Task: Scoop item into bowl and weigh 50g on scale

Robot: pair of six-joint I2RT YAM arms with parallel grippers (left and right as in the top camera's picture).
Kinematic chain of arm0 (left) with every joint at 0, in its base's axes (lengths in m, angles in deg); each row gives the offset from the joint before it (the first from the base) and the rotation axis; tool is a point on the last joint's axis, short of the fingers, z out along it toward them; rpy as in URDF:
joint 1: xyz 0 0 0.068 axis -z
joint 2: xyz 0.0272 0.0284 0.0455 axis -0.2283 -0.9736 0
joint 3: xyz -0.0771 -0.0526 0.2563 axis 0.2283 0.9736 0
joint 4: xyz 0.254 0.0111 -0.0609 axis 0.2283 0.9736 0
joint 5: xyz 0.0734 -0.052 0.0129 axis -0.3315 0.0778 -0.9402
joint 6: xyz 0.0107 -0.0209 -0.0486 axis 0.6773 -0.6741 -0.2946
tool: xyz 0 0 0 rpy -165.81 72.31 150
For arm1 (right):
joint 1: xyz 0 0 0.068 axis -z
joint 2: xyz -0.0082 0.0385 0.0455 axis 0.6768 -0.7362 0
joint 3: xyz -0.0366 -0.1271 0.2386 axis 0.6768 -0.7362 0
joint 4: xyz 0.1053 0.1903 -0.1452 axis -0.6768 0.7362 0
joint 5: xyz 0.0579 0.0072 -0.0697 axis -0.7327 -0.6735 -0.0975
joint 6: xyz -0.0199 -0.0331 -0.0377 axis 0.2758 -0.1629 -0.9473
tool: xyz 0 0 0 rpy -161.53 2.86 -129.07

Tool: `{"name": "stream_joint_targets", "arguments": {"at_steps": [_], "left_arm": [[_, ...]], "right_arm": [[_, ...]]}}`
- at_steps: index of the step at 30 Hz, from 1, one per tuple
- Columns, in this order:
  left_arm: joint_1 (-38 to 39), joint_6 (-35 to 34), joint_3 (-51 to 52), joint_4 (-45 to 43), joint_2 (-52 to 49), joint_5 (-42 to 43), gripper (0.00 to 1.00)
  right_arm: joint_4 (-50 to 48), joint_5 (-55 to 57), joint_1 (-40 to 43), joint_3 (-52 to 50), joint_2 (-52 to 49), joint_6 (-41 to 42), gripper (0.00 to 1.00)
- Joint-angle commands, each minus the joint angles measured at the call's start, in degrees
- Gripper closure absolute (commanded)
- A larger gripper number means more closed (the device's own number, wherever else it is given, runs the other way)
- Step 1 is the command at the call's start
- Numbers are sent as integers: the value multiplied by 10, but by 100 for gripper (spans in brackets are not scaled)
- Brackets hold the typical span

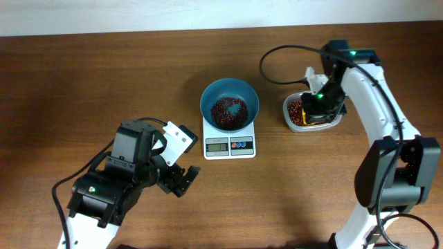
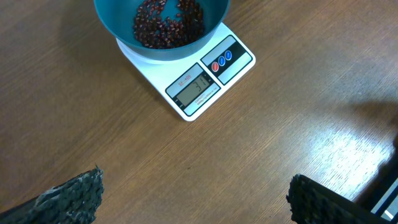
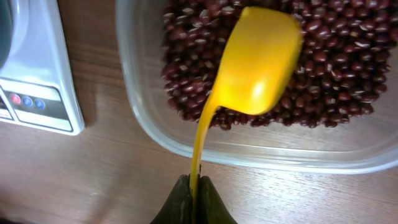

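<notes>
The teal bowl (image 1: 206,104) stands on the white scale (image 1: 229,145) at the centre of the overhead view, with a layer of red-brown beans (image 1: 228,112) in its bottom; the scale's display and three round buttons face the lower edge of the frame. At upper right, just beside the scale, a clear tub (image 1: 289,122) on the wooden tabletop (image 1: 104,69) holds more of the beans; the right jaws are pinched shut on the thin handle of a yellow scoop (image 3: 258,62), whose cup lies over the beans inside the tub, at the top centre of the right wrist view. At lower left the left jaws stand wide open and hold nothing; their dark fingers (image 2: 74,196) show at the bottom corners of the left wrist view, well apart from the scale.
</notes>
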Motion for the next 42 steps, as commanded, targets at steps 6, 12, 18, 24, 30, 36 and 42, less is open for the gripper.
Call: {"name": "stream_joint_targets", "arguments": {"at_steps": [6, 12, 18, 24, 30, 36, 42], "left_arm": [[2, 11, -1, -1, 0, 8, 1], [2, 11, -1, -1, 0, 8, 1], [2, 11, -1, -1, 0, 8, 1], [2, 11, -1, -1, 0, 8, 1], [2, 11, -1, -1, 0, 8, 1], [2, 11, -1, -1, 0, 8, 1], [2, 11, -1, -1, 0, 8, 1]], "right_arm": [[-4, -147, 73, -5, -3, 6, 96], [-4, -159, 113, -5, -3, 6, 96], [-13, -201, 130, -8, -3, 5, 96], [-18, -210, 146, -16, -3, 1, 96], [-10, -220, 149, -16, -3, -16, 96], [-8, -260, 155, -16, -3, -35, 96], [2, -294, 185, -16, -3, -77, 96]]}}
